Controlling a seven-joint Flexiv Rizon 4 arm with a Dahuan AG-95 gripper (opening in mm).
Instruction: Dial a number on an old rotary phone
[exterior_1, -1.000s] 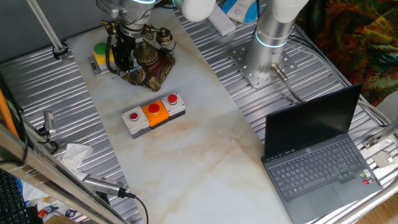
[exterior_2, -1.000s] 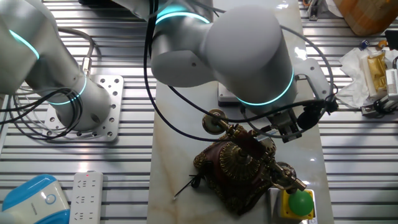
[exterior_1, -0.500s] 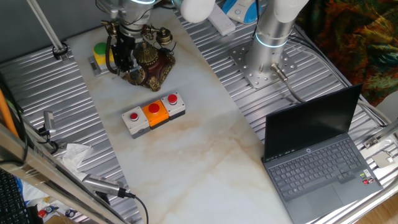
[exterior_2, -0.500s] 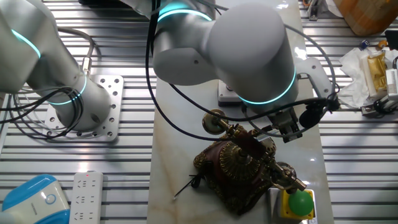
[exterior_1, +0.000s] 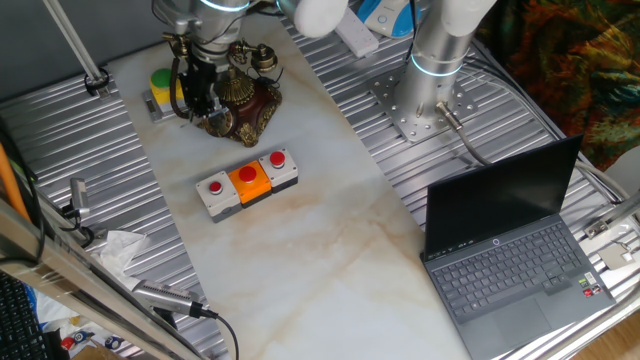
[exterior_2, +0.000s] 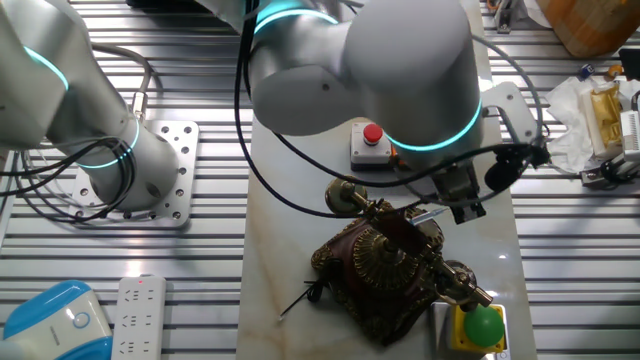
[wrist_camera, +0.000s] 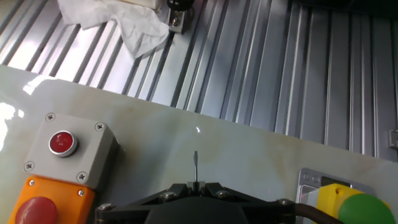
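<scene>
In one fixed view the old rotary phone (exterior_1: 243, 103) sits at the table's eleven o'clock under the gripper (exterior_1: 196, 100); the other fixed view hides the dial contact, and in the hand view the closed fingers carry a thin stylus (wrist_camera: 195, 167), so dialing looks unfinished.

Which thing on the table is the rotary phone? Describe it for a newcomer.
On the white marble tabletop, look at the far end under the arm's fingers. The dark brown, brass-trimmed ornate phone stands there, unlike the grey button box nearer the middle.

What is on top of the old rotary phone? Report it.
The handset lies across the old rotary phone. The hand hangs above, covering part of it in one fixed view.
</scene>
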